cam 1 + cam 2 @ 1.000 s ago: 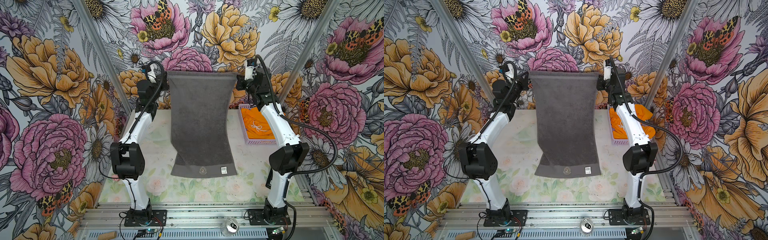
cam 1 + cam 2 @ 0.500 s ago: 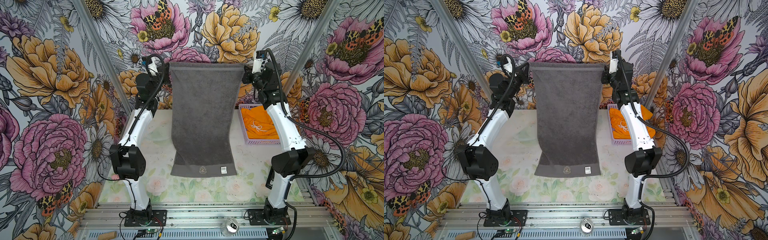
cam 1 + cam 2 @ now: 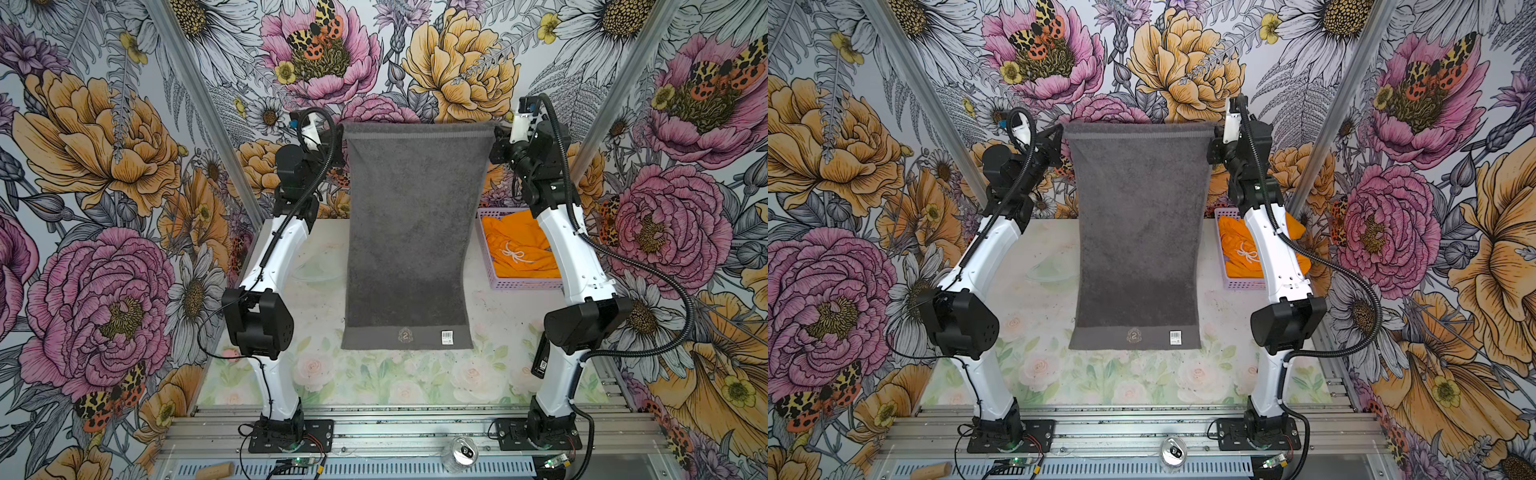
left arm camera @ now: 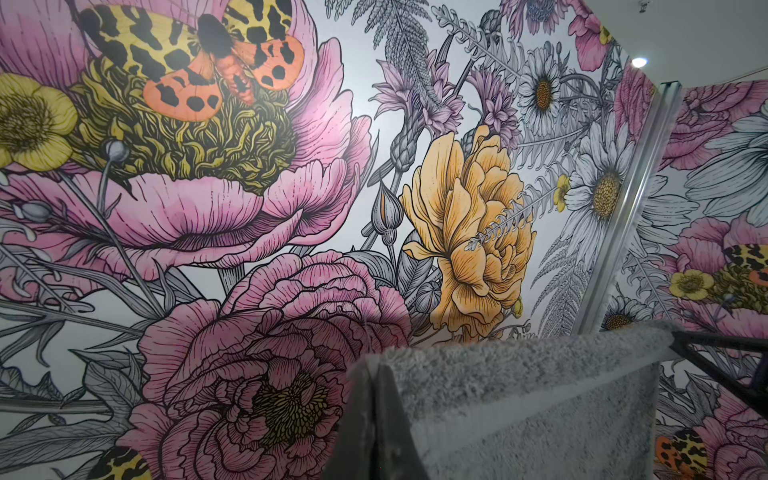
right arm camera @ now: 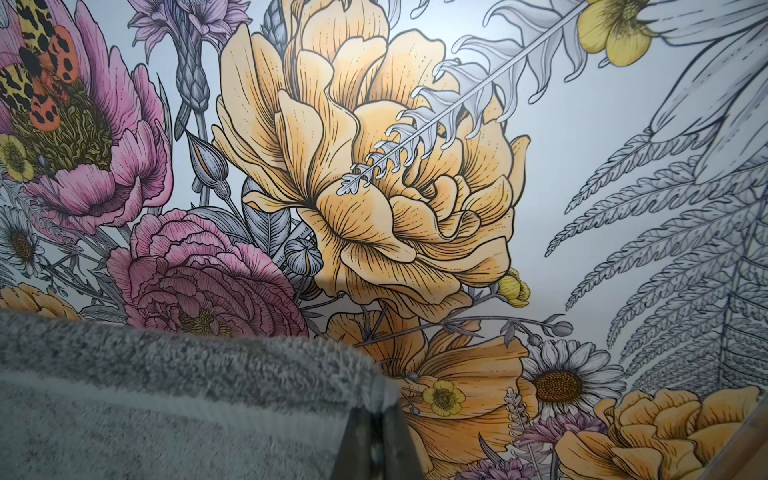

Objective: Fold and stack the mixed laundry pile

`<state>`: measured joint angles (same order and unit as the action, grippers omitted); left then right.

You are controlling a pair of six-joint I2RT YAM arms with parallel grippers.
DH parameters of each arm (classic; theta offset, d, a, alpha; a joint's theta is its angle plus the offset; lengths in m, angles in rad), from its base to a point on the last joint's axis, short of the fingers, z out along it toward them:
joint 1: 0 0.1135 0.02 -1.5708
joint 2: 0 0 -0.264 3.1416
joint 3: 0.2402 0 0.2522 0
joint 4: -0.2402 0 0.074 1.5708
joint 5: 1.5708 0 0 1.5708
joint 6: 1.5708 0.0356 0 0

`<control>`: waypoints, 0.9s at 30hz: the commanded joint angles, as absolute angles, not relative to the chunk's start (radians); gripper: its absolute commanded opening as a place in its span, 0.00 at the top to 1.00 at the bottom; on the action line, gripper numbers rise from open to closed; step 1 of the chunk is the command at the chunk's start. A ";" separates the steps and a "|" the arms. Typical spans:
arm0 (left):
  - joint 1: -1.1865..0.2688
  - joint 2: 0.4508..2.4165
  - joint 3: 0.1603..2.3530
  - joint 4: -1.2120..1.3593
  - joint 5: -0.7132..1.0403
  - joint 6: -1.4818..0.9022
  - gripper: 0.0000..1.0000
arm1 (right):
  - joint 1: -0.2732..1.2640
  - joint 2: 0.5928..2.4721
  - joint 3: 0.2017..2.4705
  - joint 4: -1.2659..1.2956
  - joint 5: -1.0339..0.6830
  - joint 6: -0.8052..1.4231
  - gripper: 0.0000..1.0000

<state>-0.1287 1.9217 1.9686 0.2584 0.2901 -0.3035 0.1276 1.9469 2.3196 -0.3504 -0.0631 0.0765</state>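
The dark grey towel (image 3: 411, 232) (image 3: 1138, 232) hangs stretched flat between my two raised grippers. Its lower hem, with a white tag (image 3: 446, 336), rests on the table. My left gripper (image 3: 341, 129) (image 3: 1061, 132) is shut on the top left corner. In the left wrist view its jaws (image 4: 376, 368) pinch the plush edge (image 4: 519, 395). My right gripper (image 3: 496, 134) (image 3: 1214, 134) is shut on the top right corner, seen in the right wrist view (image 5: 380, 401) with the pile (image 5: 166, 395) beside it. The orange shorts (image 3: 515, 249) (image 3: 1235, 249) with white drawstring lie in the basket.
The lavender perforated basket (image 3: 523, 284) (image 3: 1241, 285) stands at the table's right edge, behind the right arm. The table has a floral cover (image 3: 374, 374). A drinks can (image 3: 459, 455) and a cork-like piece (image 3: 214, 471) lie on the front rail. Patterned walls close in on three sides.
Both grippers have lifted the towel's top edge higher and drawn it a little wider. The lower hem has stayed on the table.
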 commanded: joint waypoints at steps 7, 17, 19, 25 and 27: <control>-0.098 1.948 1.992 0.251 0.282 -0.284 1.00 | 0.090 1.905 2.300 -0.361 -0.014 0.065 1.00; -0.083 1.832 1.679 0.291 0.321 -0.302 1.00 | 0.103 1.785 1.965 -0.354 -0.085 0.139 1.00; -0.079 1.790 1.606 0.310 0.325 -0.320 1.00 | 0.112 1.741 1.875 -0.341 -0.097 0.157 1.00; -0.077 1.698 1.409 0.317 0.358 -0.341 1.00 | 0.137 1.603 1.609 -0.314 -0.118 0.211 1.00; -0.076 1.658 1.355 0.307 0.372 -0.348 1.00 | 0.149 1.556 1.537 -0.316 -0.128 0.224 1.00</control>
<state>-0.1043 1.7355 1.3972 0.2626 0.3580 -0.3279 0.1444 1.6470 1.5932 -0.3531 -0.1356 0.1829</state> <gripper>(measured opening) 0.048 0.057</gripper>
